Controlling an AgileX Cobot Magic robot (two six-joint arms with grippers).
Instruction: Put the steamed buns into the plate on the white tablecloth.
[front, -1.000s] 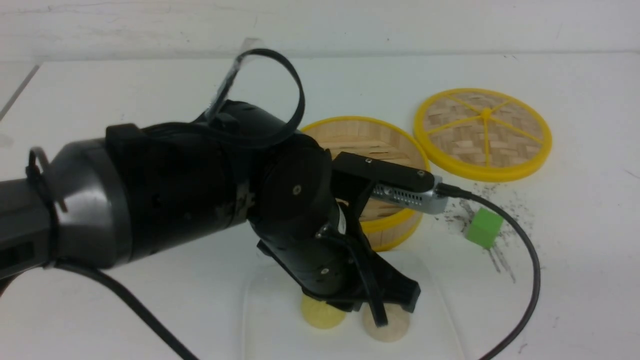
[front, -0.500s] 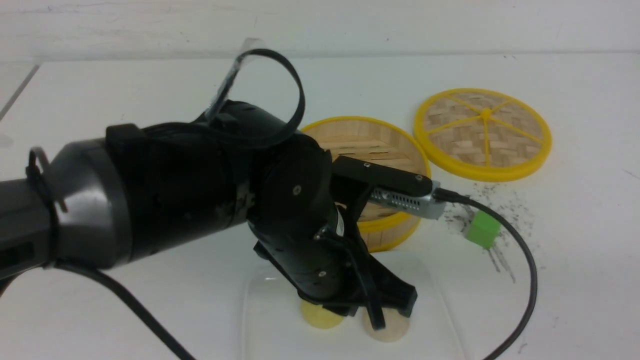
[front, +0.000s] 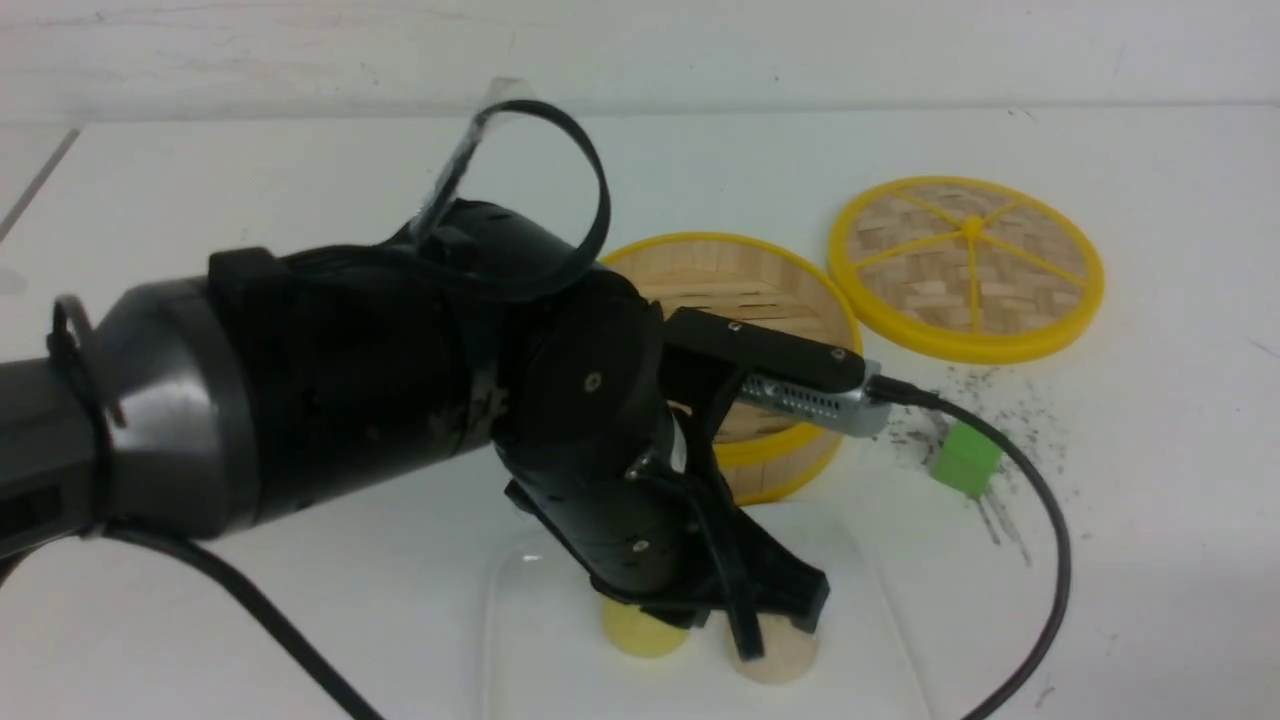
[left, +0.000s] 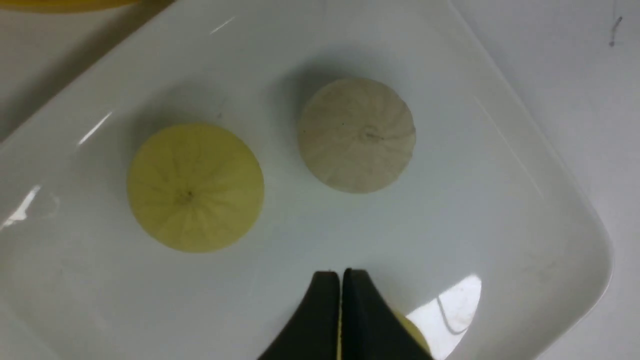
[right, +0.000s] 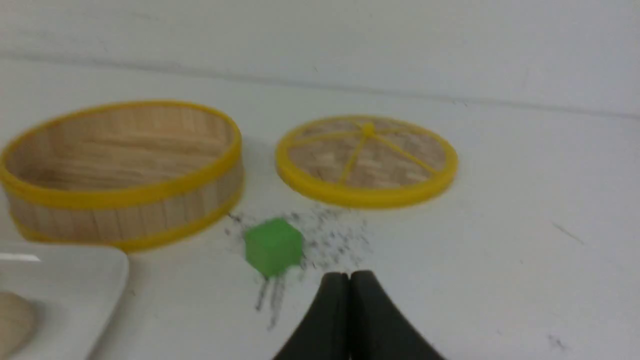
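Observation:
The white square plate (front: 560, 640) lies on the white tablecloth (front: 1150, 500) near the front edge. A pale yellow bun (front: 640, 632) and a beige bun (front: 775, 660) sit in it; both also show in the left wrist view, yellow (left: 195, 187) and beige (left: 357, 135), on the plate (left: 500, 150). A third yellow bun (left: 417, 332) peeks out from behind my left fingers. My left gripper (front: 748, 645) (left: 340, 274) hangs just above the plate with its jaws shut together. My right gripper (right: 348, 275) is shut and empty, well above the cloth.
The open bamboo steamer (front: 760, 290) (right: 125, 165) stands behind the plate. Its round yellow-rimmed lid (front: 965, 265) (right: 367, 160) lies to the right. A small green block (front: 965, 458) (right: 274, 245) sits among dark specks. A black cable (front: 1050, 560) loops over the cloth.
My left gripper has stayed over the plate. The two buns in view have stayed in place.

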